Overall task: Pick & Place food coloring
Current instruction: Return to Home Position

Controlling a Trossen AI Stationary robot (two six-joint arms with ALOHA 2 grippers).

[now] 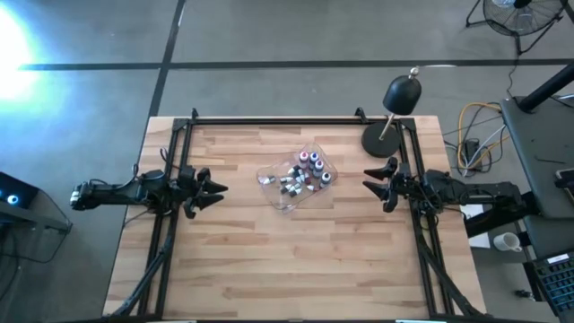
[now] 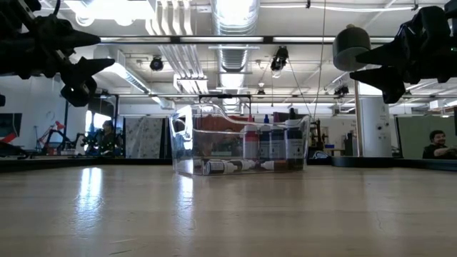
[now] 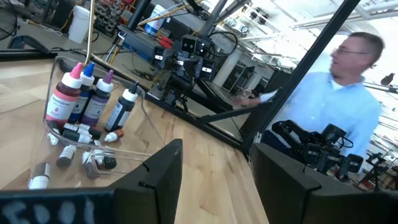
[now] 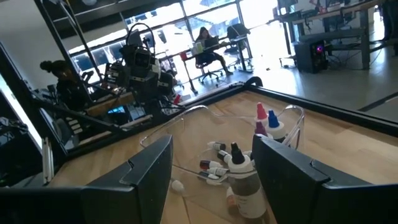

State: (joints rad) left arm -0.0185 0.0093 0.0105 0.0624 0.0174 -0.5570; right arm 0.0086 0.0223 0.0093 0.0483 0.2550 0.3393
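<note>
Pale wooden table (image 1: 269, 269) fills the lower middle of the high view. At its left edge the left gripper (image 1: 213, 191) hangs, jaws spread, holding nothing. Near the middle, toward the far edge, the clear tray (image 1: 285, 205) holds the food coloring (image 1: 303, 170). No bottle lies loose on the wood, so the sorting looks done. At the right edge the right gripper (image 1: 375, 184) hangs spread and empty too. The low view shows tall bottles upright and droppers lying flat.

Glare patch on floor (image 1: 22, 40); bright ceiling lights (image 2: 232, 11); sheen on table (image 2: 93, 203).
</note>
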